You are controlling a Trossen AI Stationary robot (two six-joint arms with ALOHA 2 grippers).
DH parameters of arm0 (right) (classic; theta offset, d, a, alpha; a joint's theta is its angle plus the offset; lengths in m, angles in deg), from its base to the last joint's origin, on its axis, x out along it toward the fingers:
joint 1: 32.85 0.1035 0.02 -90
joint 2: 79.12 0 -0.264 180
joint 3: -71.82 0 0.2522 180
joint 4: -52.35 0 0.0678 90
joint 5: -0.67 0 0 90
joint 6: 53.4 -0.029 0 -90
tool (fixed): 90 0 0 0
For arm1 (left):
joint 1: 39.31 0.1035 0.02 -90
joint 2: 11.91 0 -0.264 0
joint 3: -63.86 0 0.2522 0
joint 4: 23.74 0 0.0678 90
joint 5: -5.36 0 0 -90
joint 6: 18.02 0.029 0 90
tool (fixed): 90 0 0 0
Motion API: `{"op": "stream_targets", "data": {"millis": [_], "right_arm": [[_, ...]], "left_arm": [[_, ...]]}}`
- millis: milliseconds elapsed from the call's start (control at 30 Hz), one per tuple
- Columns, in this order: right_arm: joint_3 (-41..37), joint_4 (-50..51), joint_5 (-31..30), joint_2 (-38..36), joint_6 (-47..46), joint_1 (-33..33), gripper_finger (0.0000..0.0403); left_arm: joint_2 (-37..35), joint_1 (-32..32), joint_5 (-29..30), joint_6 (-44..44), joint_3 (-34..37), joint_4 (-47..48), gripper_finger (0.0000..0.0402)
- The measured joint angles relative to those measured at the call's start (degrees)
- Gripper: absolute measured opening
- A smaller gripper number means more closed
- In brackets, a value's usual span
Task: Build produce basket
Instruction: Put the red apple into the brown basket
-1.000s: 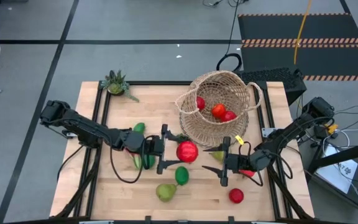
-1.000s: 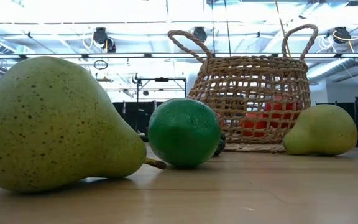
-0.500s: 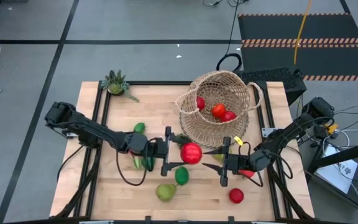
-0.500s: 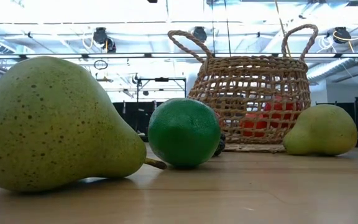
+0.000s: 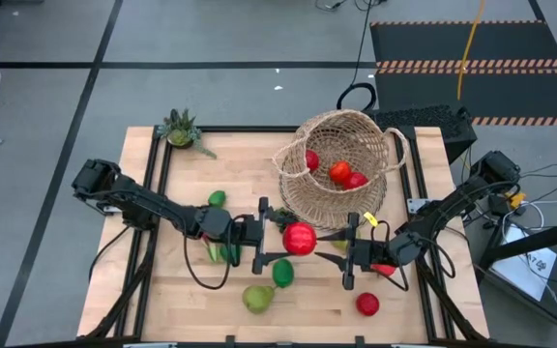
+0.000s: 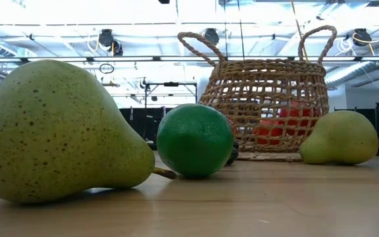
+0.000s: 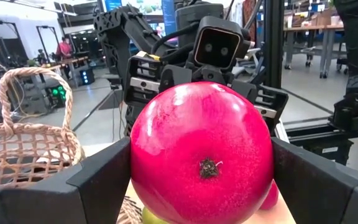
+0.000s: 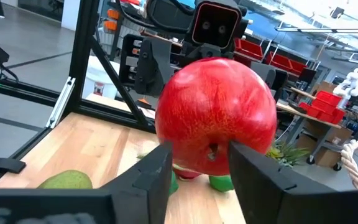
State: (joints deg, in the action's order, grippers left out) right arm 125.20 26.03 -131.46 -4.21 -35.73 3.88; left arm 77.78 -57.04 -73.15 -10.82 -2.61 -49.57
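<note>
Scene: a wooden table [image 5: 191, 290] seen from above, two dark robot arms meeting near its middle, just in front of a round wicker basket [image 5: 341, 164].
Red apple: a large glossy red apple [image 5: 300, 238] is held up off the table between the two arms — near the basket's front rim but outside it.
Left gripper: the left gripper [image 5: 271, 235] has its fingers [image 7: 104, 180] spread wide and pressed against the apple's two sides; in the left wrist view the fruit fills the whole gap between them, blossom end facing the camera.
Right gripper: the right gripper [image 5: 346, 253] faces the apple from the opposite side, fingers [image 8: 148, 171] part-way apart; in its wrist view they frame the apple's lower part, but I cannot tell whether they touch it.
Why held this way: this looks like a handover in mid-air, the left arm offering the fruit so the arm nearer the basket can take it.
Basket contents: three red and orange-red fruits lie inside.
Still on the table: a lime [image 5: 282, 273] and a speckled pear [image 5: 257, 298] below the apple, a second pear [image 6: 339, 137] beside the basket, a small red fruit [image 5: 367, 304] near the front edge, and green pieces [image 5: 217, 199] by the left arm.
Not produce: a spiky potted plant [image 5: 180, 130] sits at the far left corner.
</note>
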Motion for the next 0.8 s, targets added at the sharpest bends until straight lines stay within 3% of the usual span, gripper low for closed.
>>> {"op": "stream_targets", "data": {"millis": [600,800], "right_arm": [[0.0,-0.4,0.1,0.0,-0.3,0.0,0.0007],[0.0,-0.4,0.2,0.0,0.6,0.0,0.0015]], "left_arm": [[0.0,0.0,-0.1,-0.7,0.0,0.5,0.0349],[0.0,0.0,0.0,-0.7,0.0,0.5,0.0349]]}}
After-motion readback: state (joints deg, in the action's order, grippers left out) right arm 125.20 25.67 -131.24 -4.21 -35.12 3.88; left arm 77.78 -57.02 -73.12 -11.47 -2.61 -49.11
